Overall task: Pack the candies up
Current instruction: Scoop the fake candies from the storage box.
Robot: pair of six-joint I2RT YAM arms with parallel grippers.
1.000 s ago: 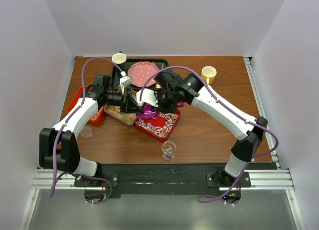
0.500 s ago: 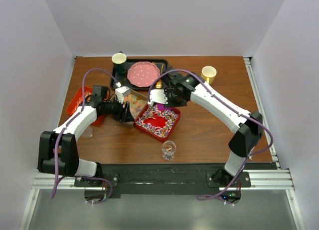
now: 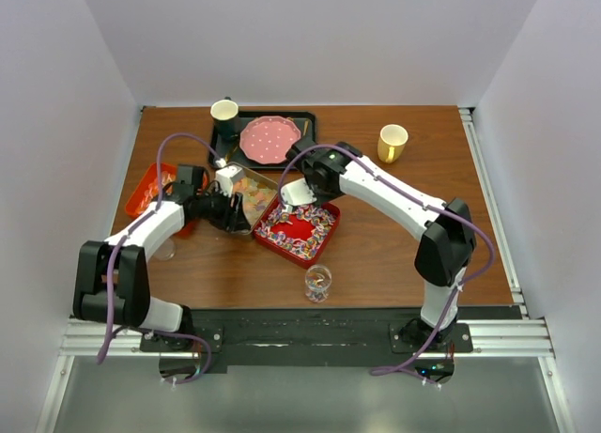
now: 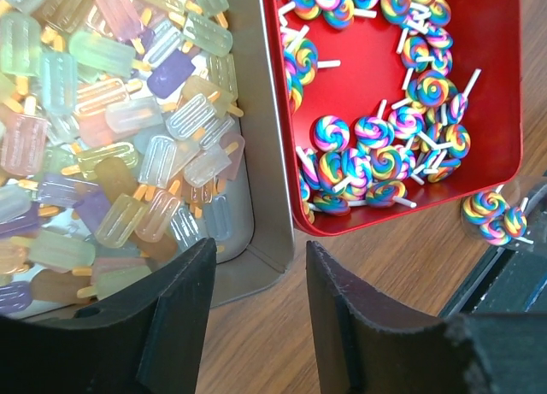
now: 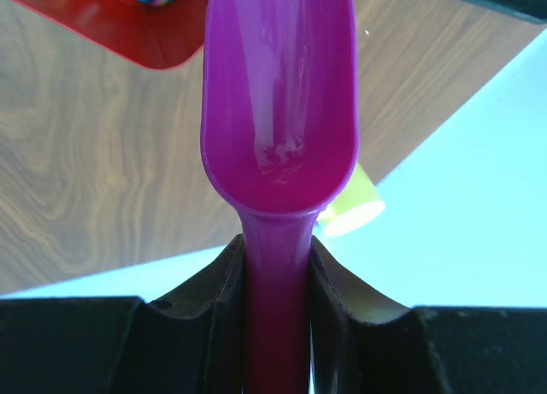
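While your right tool (image 5: pixel 278 259) clamps the empty purple plastic scoop (image 5: pixel 278 112) by its handle, probably ready to dig, your left tool (image 4: pixel 256 279) hangs half open, holding nothing, pastel popsicle-shaped gummy candies (image 4: pixel 111 129) just ahead-left, rainbow swirl lollipop candies (image 4: pixel 376 155) ahead-right.

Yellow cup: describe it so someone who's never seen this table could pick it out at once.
Look at the wooden table from above and find the black tray with the pink plate at the far edge. To the tray's right, alone on bare wood, stands the yellow cup. The other cup, at the tray's left end, is dark outside.
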